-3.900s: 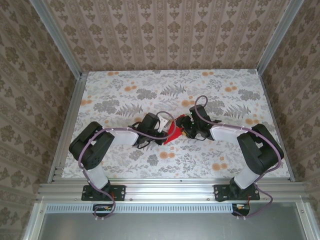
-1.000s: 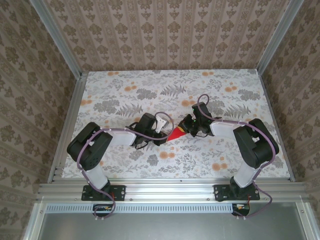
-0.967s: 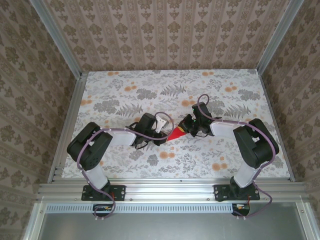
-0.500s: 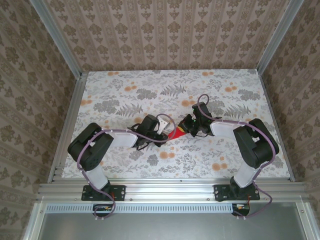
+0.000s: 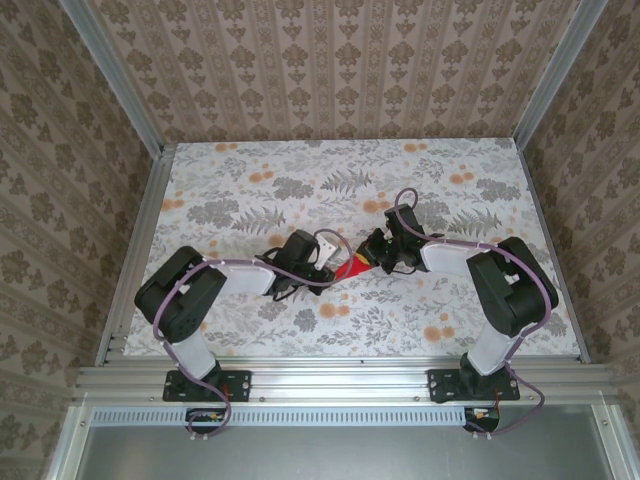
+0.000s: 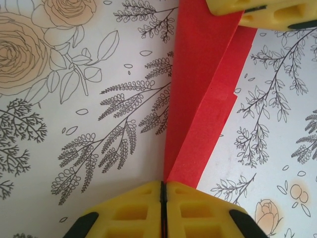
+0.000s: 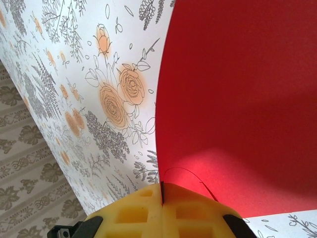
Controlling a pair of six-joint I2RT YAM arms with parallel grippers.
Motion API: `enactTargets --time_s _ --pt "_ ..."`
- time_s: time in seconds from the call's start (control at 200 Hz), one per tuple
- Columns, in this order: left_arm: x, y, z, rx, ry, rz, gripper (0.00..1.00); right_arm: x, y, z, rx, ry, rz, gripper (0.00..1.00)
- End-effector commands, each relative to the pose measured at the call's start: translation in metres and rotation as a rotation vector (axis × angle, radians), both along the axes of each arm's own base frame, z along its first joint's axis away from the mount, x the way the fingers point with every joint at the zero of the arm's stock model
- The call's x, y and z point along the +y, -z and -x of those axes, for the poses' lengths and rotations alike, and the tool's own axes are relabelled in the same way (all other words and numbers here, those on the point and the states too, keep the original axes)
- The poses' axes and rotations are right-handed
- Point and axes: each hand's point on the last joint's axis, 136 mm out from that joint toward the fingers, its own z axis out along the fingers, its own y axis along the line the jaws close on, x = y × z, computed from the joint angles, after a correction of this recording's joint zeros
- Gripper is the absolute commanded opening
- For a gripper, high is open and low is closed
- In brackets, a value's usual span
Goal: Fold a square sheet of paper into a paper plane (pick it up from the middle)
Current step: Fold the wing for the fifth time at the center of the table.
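Note:
The square sheet of paper (image 5: 352, 270), bright red, is folded into a slim creased dart and hangs just above the floral table between both arms. My left gripper (image 6: 164, 182) is shut on its narrow pointed end, and the folded layers (image 6: 203, 99) widen away from the pads. My right gripper (image 7: 162, 184) is shut on the wider end, where a broad red flap (image 7: 237, 89) rises beside it. In the top view the left gripper (image 5: 333, 264) and right gripper (image 5: 369, 258) face each other closely. The right gripper's yellow fingers (image 6: 257, 10) appear at the top of the left wrist view.
The floral tabletop (image 5: 300, 180) stretches open around the arms. Aluminium rails (image 5: 340, 378) run along the near edge and patterned walls (image 5: 340, 70) enclose the back and sides.
My left gripper has stayed in about the same place, still shut on the red point. The right arm has held still.

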Motion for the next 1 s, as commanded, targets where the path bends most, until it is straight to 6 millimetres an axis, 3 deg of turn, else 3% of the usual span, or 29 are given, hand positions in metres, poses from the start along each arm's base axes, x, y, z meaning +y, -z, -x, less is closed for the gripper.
enactTargets --time_s 0.0,0.145,0.35,0.62,0.995 --pt "0.016 0.014 0.012 0.008 0.007 -0.091 0.08 0.0 -0.012 -0.002 -0.023 -0.02 -0.006 0.02" --pt "0.008 0.003 0.013 0.031 0.005 -0.04 0.24 0.0 -0.007 0.005 -0.014 -0.044 0.0 0.01" --pt "-0.001 -0.035 0.015 0.125 0.017 0.151 0.4 0.003 -0.004 0.014 -0.043 -0.133 0.012 0.03" --pt "-0.008 -0.052 0.0 0.261 -0.021 0.318 0.42 0.016 -0.018 0.018 -0.144 -0.348 0.021 0.05" --pt "-0.011 -0.041 -0.016 0.397 -0.125 0.392 0.42 0.036 -0.025 0.014 -0.225 -0.48 -0.055 0.07"
